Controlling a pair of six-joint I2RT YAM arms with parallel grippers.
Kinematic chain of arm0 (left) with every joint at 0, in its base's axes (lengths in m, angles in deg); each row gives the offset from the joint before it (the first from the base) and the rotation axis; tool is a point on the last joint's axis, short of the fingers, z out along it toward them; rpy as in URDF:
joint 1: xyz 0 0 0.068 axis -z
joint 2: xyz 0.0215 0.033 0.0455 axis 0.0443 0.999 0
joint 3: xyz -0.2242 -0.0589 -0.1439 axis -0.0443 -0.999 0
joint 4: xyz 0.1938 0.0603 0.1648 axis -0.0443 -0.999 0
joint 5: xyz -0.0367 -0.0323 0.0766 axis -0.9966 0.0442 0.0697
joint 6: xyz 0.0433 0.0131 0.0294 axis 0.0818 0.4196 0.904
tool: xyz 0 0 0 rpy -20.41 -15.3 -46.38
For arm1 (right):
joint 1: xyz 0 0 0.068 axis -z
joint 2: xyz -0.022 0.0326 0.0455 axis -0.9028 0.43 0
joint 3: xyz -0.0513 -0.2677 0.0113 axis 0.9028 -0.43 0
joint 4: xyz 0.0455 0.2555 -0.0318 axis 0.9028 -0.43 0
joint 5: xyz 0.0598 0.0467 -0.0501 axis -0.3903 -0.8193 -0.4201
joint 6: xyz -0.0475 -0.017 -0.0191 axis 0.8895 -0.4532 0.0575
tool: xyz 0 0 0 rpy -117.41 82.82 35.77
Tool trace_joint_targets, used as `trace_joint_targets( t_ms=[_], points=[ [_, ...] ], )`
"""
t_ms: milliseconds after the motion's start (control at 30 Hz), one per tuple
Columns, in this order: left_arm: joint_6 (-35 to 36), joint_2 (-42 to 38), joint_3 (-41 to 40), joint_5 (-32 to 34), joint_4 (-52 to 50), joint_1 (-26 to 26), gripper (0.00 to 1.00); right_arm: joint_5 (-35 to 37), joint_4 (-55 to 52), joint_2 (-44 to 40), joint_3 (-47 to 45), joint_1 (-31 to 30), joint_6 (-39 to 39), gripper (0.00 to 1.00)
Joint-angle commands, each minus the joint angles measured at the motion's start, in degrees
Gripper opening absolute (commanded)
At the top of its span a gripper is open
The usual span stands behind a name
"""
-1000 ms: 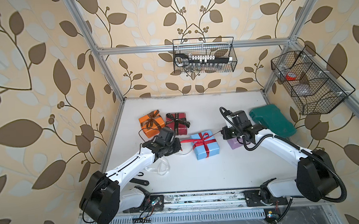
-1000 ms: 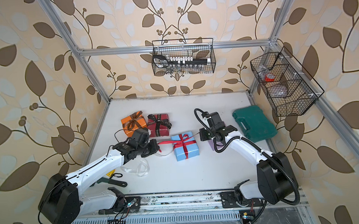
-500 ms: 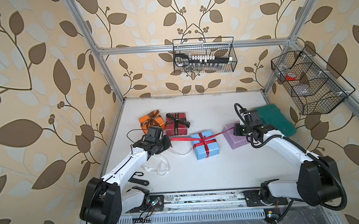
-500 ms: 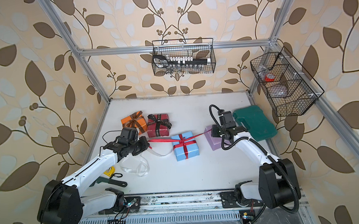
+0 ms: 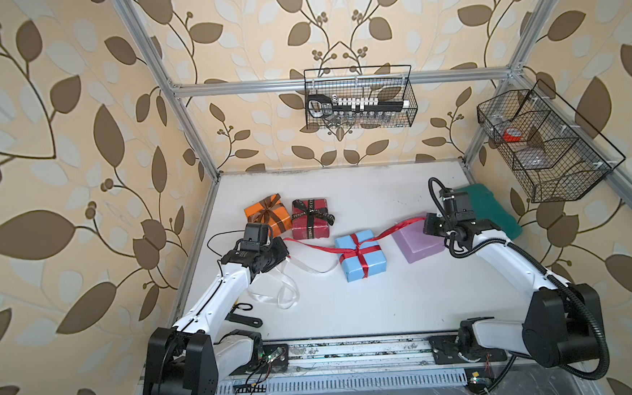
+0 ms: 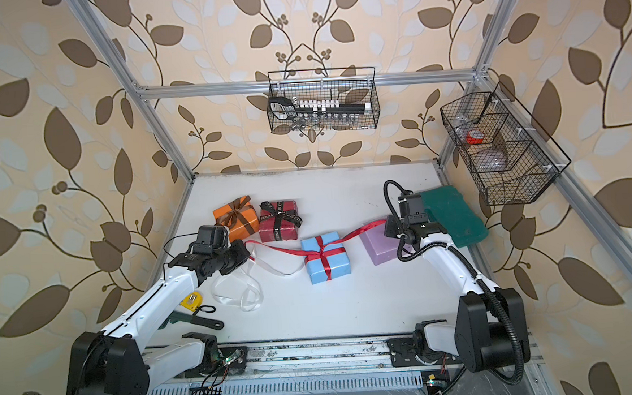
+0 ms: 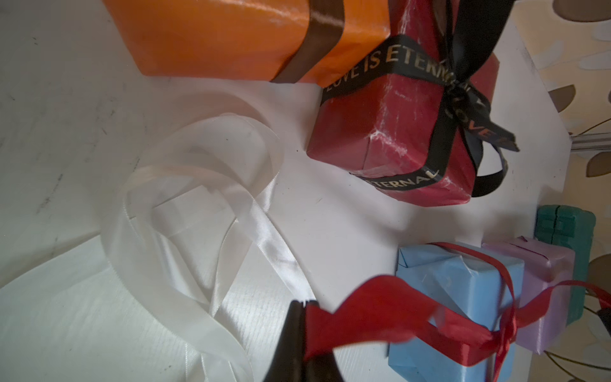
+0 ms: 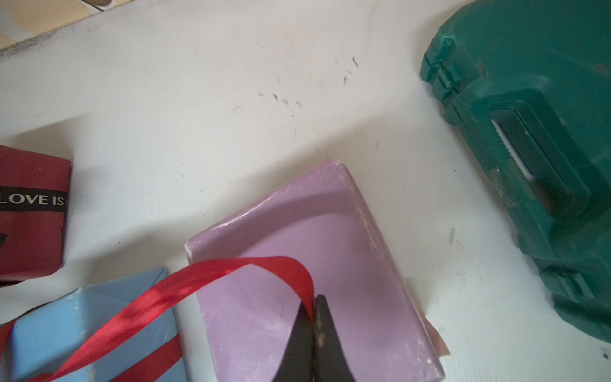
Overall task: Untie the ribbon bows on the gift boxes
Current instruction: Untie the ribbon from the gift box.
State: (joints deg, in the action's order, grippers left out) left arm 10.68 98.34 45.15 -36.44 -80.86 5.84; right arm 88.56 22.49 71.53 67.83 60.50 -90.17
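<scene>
Now left gripper clenched on red ribbon end, toward table left edge; right gripper clenched on other end above lilac box; ribbon crosses blue box mid-table; white ribbon loose beside left arm.

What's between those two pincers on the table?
In both top views the red ribbon runs from the left pincer to the right pincer, both shut on it, tied around the light blue box midway and passing over the lilac box.
</scene>
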Motion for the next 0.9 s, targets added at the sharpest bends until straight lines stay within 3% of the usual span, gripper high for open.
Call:
trace_joint_targets(
  t_ms=[0,67,167,200,233,267,300,333,467,633,867],
  points=[
    [2.3,-1.2,-0.3,-1.9,-0.6,-0.5,0.04,-0.6,-1.0,-0.2,-0.6,0.1,-0.6,0.00],
    [3.0,-1.5,-0.3,-3.9,0.1,-0.5,0.25,-2.2,-1.0,-0.6,-0.4,0.1,-0.4,0.00],
    [3.8,-2.3,0.0,-6.0,0.1,-0.4,0.66,-3.0,-1.3,-1.6,0.2,0.1,-0.7,0.22],
    [3.9,-2.9,0.0,-5.9,-0.3,-0.4,0.74,-2.3,-1.6,-2.1,0.4,0.1,-0.8,0.31],
    [4.1,-3.5,0.2,-5.5,-0.8,-0.4,0.92,-1.9,-1.7,-2.9,0.5,0.0,-0.8,0.46],
    [4.3,-4.4,0.3,-4.6,-1.4,-0.4,0.99,-1.2,-1.8,-3.8,0.6,0.1,-1.0,0.66],
    [4.5,-5.1,0.4,-3.9,-2.1,-0.4,0.99,-0.6,-1.8,-4.6,0.7,0.0,-1.4,0.88],
    [4.6,-5.9,0.6,-2.9,-2.8,-0.4,0.99,-0.1,-1.8,-5.3,0.9,0.0,-2.0,0.99],
    [4.7,-8.4,1.2,-3.6,-3.3,-0.4,0.99,-3.0,-3.8,-5.5,2.9,0.1,-4.5,1.00],
    [3.0,-7.4,1.5,-11.1,-0.8,0.7,0.99,-21.3,1.9,-7.5,0.9,-0.6,-6.2,0.97],
    [-4.6,-6.2,-3.1,-10.7,8.9,13.1,0.98,-24.6,2.2,-7.1,1.5,-15.4,-6.4,0.74]
  ],
)
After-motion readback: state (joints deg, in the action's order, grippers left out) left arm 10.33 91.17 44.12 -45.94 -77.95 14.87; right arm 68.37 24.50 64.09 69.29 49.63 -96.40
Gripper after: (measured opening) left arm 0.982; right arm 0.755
